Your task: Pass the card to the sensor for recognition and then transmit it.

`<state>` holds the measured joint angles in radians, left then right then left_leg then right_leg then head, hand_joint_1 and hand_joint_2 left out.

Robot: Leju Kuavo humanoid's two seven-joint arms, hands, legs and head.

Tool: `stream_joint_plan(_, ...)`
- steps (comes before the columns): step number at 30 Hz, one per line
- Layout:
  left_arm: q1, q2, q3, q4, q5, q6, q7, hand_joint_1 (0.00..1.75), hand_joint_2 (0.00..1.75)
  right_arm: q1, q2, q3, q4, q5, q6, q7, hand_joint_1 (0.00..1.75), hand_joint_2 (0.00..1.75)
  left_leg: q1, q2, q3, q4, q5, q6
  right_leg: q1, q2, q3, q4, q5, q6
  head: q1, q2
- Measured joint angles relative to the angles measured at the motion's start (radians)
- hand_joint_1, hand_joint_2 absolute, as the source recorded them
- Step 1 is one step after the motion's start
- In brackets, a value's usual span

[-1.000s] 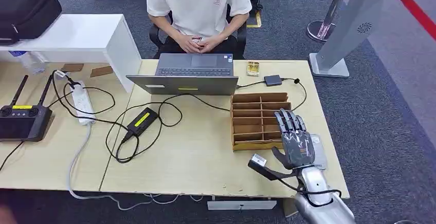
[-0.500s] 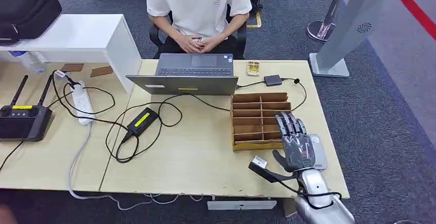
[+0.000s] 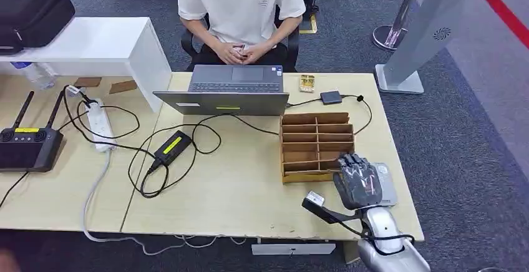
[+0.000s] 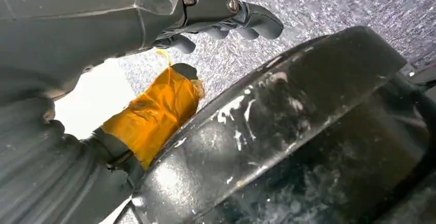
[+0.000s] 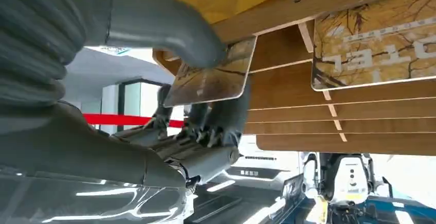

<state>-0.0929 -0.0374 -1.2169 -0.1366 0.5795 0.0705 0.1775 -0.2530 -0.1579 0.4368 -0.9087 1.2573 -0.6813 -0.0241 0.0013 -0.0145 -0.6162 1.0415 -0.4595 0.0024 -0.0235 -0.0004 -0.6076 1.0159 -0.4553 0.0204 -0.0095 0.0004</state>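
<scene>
My right hand (image 3: 357, 181) hovers at the near right corner of the wooden slotted card box (image 3: 316, 141), fingers curled down. In the right wrist view the right hand (image 5: 169, 147) pinches a brown patterned card (image 5: 211, 77) between thumb and fingers, right at the box's wooden dividers (image 5: 308, 106). A second patterned card (image 5: 375, 49) stands in a slot of the box. A flat grey sensor pad (image 3: 388, 188) lies on the table partly under my right hand. My left hand (image 4: 216, 13) hangs beside my body, holding nothing, its orange-taped thumb (image 4: 154, 111) apart from the fingers.
A laptop (image 3: 232, 91) stands behind the box, with a seated person (image 3: 240, 10) beyond it. Cables, a power brick (image 3: 172, 147) and a power strip (image 3: 100, 124) lie to the left. A small dark hub (image 3: 331, 97) sits by the far edge. The table's right edge is beside my hand.
My right hand's fingers have curled down from outstretched, and the hand has drawn slightly back toward the near corner of the box.
</scene>
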Motion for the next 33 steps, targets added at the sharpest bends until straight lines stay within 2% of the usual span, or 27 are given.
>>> stream_joint_plan(4,0.005,0.0,-0.023,0.0,-0.057,0.109,-0.128,0.0,1.75,0.016,0.0,-0.016,-0.01,-0.001,-0.004,0.003,1.75,1.75,0.0,0.0,0.0,0.0,0.0,0.0,0.0,0.0,0.0,0.0,0.0,0.0,0.0,0.0)
stream_joint_plan(6,0.004,0.0,-0.034,0.0,-0.076,0.142,-0.153,0.0,1.75,0.029,0.0,-0.026,-0.018,-0.002,-0.01,0.003,1.75,1.75,0.0,0.0,0.0,0.0,0.0,0.0,0.0,0.0,0.0,0.0,0.0,0.0,0.0,0.0)
stream_joint_plan(9,0.003,-0.002,-0.048,0.0,-0.076,0.163,-0.163,0.0,1.75,0.038,0.0,-0.034,-0.028,-0.001,-0.012,0.003,1.75,1.75,0.0,0.001,0.0,0.0,0.0,0.0,0.0,0.001,0.0,0.0,0.0,0.0,0.0,0.0)
stream_joint_plan(14,0.002,0.001,-0.048,0.0,-0.018,0.133,-0.169,0.0,1.75,0.047,0.0,-0.048,-0.035,0.0,-0.013,-0.003,1.75,1.75,0.0,0.001,0.0,0.0,0.0,0.0,0.0,0.001,0.0,0.0,0.0,0.0,0.0,0.0)
stream_joint_plan(20,0.003,0.002,-0.048,0.0,-0.021,0.173,-0.186,0.0,1.75,0.06,0.0,-0.059,-0.045,0.001,-0.013,-0.004,1.75,1.75,0.0,0.001,0.0,0.0,0.0,0.0,0.0,0.001,0.0,0.0,0.0,0.0,0.0,0.0)
stream_joint_plan(26,0.002,0.003,-0.048,0.0,-0.02,0.155,-0.177,0.0,1.75,0.067,0.0,-0.072,-0.062,0.002,-0.007,-0.004,1.75,1.75,0.0,0.001,0.0,0.0,0.0,0.0,0.0,0.001,0.0,0.0,0.0,0.0,0.0,0.0)
stream_joint_plan(33,-0.003,0.005,-0.048,0.0,-0.021,0.127,-0.148,0.0,1.75,0.055,-0.005,-0.074,-0.11,-0.052,0.073,-0.023,1.75,1.75,0.0,0.001,0.0,0.0,0.0,0.0,0.0,0.001,0.0,0.0,0.0,0.0,0.0,0.0)
